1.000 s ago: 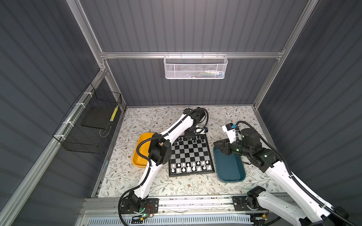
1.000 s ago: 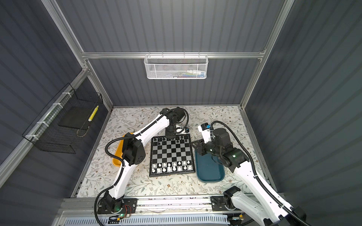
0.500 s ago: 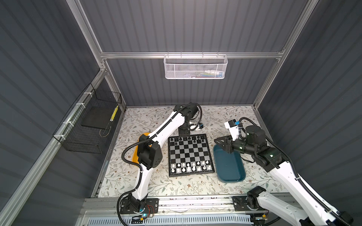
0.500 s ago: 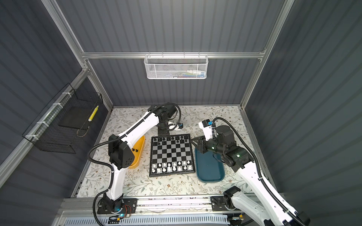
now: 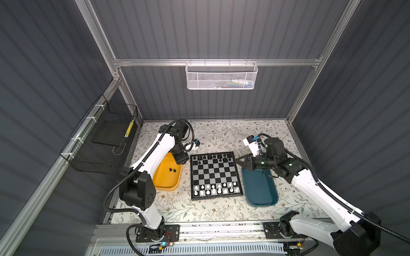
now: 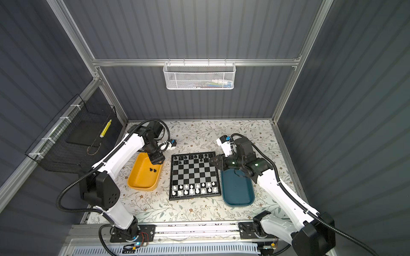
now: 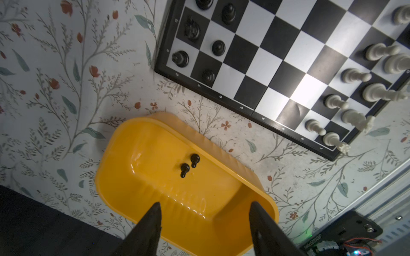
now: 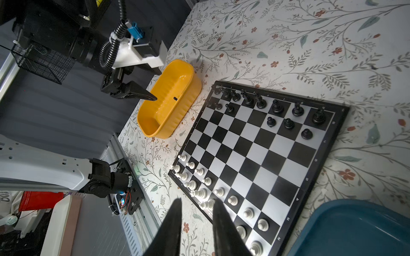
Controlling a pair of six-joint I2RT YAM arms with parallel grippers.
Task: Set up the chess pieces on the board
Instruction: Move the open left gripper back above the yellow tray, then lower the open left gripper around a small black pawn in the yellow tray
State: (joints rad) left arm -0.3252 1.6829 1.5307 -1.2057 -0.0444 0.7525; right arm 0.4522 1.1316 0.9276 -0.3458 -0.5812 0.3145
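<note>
left gripper [image 7: 205,202], swung off the board [image 7: 277,55], now spread empty over yellow tray [image 7: 150,159] beside it; two black pawns [image 7: 184,169] remain; right gripper [image 8: 197,200] narrowly parted, empty.

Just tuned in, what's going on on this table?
Chess setup is well along. The left gripper hangs open over the yellow tray, where two black pawns lie. The right gripper hovers beside the board, jaws slightly apart, holding nothing. White pieces stand in two rows; black pieces have gaps in the pawn row. The teal tray shows no pieces.
</note>
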